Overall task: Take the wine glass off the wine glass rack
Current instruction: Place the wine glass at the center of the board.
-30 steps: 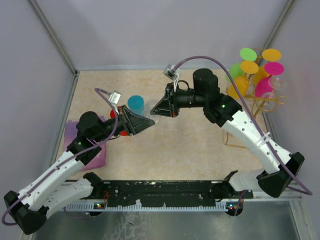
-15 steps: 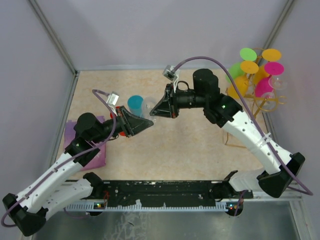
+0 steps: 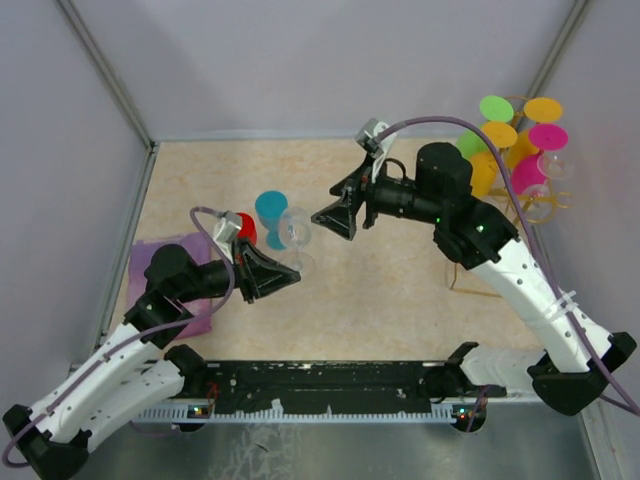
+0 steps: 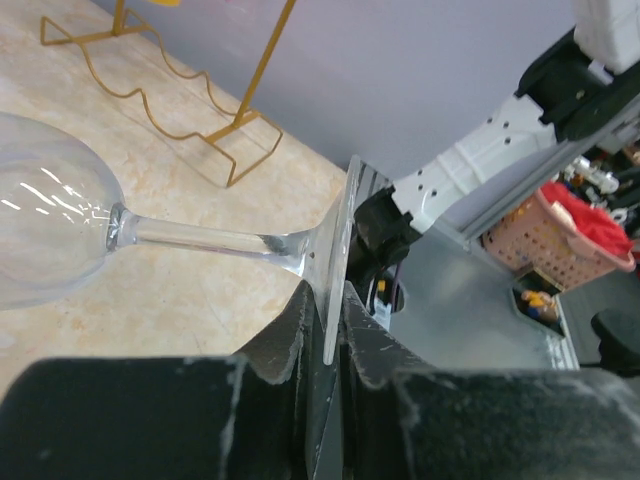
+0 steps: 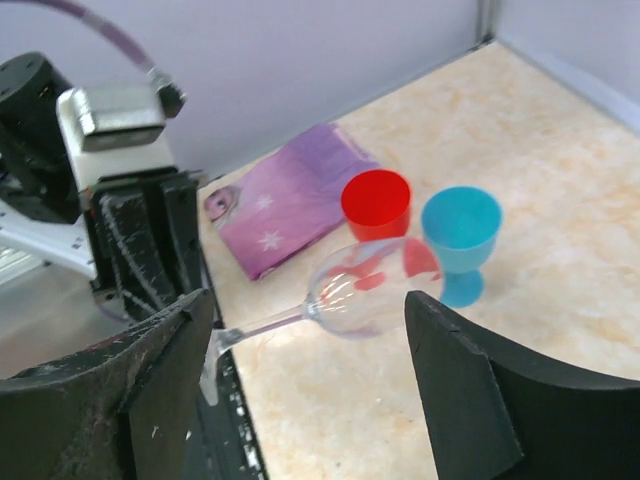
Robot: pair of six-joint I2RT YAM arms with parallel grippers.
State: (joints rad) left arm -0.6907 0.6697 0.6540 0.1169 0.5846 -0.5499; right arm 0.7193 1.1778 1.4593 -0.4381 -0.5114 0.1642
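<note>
Wine glass [image 3: 293, 228]: clear, off the wine glass rack [image 3: 530, 205], held sideways over the table [image 3: 400, 290] near its middle, with the bowl next to a blue goblet [image 3: 270, 210] and a red cup [image 3: 246, 228]. Left jaws pinch the rim of its foot [image 4: 335, 250]. Right jaws are spread wide, near the bowl but apart from it. The rack stands at the far right and carries coloured glasses [image 3: 515, 135].
</note>
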